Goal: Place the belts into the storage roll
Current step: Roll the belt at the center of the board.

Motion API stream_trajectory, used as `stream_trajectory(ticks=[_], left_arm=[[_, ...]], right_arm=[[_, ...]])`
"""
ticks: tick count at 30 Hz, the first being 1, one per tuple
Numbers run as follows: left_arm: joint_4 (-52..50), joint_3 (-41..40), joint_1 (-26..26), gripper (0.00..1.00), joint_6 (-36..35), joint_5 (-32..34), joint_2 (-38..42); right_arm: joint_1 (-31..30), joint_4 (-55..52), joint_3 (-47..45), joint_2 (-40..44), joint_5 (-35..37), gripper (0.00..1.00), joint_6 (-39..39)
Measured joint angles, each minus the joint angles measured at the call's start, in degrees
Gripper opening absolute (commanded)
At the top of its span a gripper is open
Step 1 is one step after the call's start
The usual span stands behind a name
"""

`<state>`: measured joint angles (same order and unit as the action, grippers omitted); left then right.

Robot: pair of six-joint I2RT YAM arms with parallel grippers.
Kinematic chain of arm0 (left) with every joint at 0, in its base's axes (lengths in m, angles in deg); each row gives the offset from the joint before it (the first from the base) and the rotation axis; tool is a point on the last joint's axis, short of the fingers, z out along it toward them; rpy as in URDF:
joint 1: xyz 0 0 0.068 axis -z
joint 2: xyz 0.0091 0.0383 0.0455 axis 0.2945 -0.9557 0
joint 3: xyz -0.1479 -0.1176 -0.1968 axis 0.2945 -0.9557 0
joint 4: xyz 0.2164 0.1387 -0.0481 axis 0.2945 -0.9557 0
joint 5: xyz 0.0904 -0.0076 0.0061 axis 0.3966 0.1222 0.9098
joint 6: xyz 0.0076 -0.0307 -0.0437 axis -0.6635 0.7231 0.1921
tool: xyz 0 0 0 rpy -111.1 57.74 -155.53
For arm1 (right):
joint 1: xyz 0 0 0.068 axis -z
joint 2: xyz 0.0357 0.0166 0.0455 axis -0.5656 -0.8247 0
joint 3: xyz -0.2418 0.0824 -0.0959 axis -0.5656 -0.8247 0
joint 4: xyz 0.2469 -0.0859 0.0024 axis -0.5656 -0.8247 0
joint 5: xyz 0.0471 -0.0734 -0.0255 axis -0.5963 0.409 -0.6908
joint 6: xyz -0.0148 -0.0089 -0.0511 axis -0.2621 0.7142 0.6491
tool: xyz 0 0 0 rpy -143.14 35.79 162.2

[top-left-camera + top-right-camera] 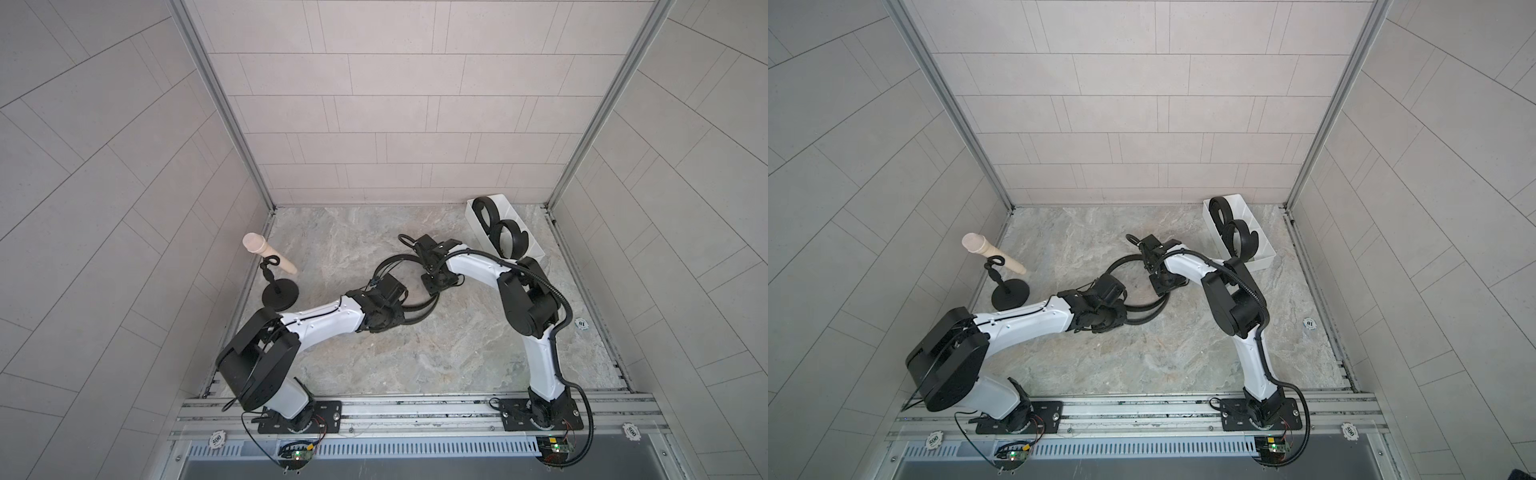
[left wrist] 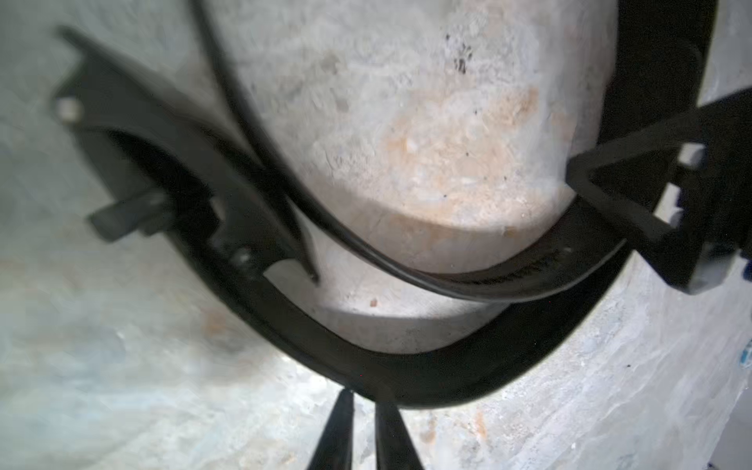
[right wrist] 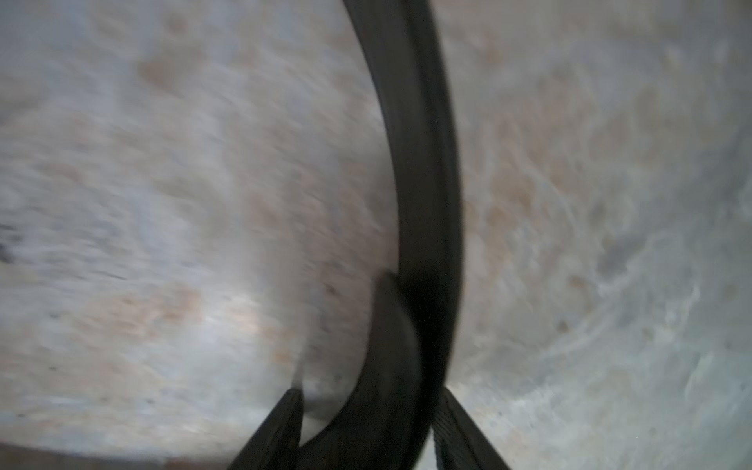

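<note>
Two coiled black belts are seen standing on edge inside a white rectangular plastic tray, which is set at the far right corner of a grey marbled tabletop. A third, long black belt with a metal buckle is spread in wide, loose loops near the middle of the tabletop, apart from the tray. It is met from both sides by the two robot arms.

In the left wrist view, the left gripper is shown with its thin black fingers drawn almost together, pinched on the edge of the strap's curve.

In the blurred right wrist view, the right gripper is shown with its fingers spread apart and the strap running between them. One finger is touched by the strap, while a gap is left beside the other.
</note>
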<state>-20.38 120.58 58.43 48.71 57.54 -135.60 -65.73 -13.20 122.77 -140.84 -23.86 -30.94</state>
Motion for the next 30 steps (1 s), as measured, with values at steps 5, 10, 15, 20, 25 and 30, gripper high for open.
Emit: stream_trajectory(ticks=[5,10,15,20,25,30], left_arm=[[-3.3,0.4,-10.2,0.00,-6.1,2.8,-0.9],[-8.8,3.0,-19.8,0.00,-11.8,6.9,-5.9],[-10.2,10.6,-22.3,0.09,-15.2,7.8,-11.1],[-10.2,11.5,-19.6,0.64,-15.5,5.9,-10.0],[-10.1,5.2,-12.3,0.84,-11.1,3.4,-0.6],[-7.8,4.5,-2.6,0.84,-6.4,1.6,2.4]], right_arm=[[4.6,0.3,-7.3,4.7,0.0,0.48,0.4],[6.3,0.2,-10.9,7.1,0.8,0.46,0.8],[6.5,0.2,-12.2,7.8,1.2,0.43,1.0],[6.1,0.2,-12.7,8.3,1.1,0.44,0.9],[5.6,-0.2,-13.1,8.7,0.6,0.50,0.9],[5.6,-0.2,-13.2,8.7,-0.9,0.50,0.6]])
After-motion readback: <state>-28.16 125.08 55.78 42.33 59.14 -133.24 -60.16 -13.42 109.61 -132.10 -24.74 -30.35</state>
